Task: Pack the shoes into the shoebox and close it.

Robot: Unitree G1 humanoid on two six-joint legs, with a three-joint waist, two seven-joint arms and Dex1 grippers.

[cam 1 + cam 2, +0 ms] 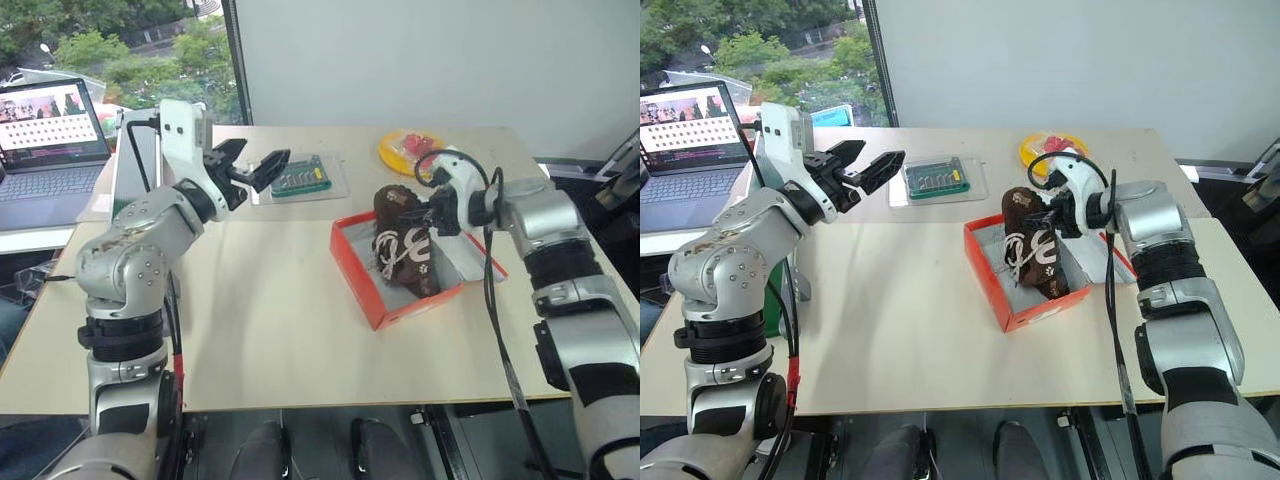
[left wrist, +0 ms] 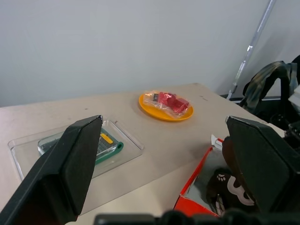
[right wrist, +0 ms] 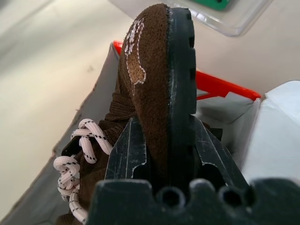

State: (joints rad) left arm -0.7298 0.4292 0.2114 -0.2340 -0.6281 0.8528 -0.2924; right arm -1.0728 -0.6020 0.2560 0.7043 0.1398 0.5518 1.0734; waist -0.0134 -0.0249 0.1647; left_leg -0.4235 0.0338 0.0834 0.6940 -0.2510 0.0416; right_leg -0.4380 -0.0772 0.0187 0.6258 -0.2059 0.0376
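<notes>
The orange-red shoebox (image 1: pixel 352 270) lies open on the right half of the table. One dark brown shoe (image 1: pixel 418 268) lies inside it, paw-patterned upper and beige laces showing. My right gripper (image 1: pixel 432 213) is shut on the second brown shoe (image 3: pixel 150 70), which it holds tilted over the box's far end, toe raised, black fingers (image 3: pixel 126 150) clamped on its sides. Beige laces (image 3: pixel 77 150) hang below it into the box. My left gripper (image 1: pixel 255 165) hovers open and empty above the table, left of the box, fingers (image 2: pixel 65 168) spread wide.
A clear tray with a green tool case (image 1: pixel 302 178) sits just beyond the left gripper. A yellow plate with red packets (image 1: pixel 408 150) lies behind the box. An open laptop (image 1: pixel 50 140) stands on a side desk at far left. Bare tabletop (image 1: pixel 260 320) spreads in front.
</notes>
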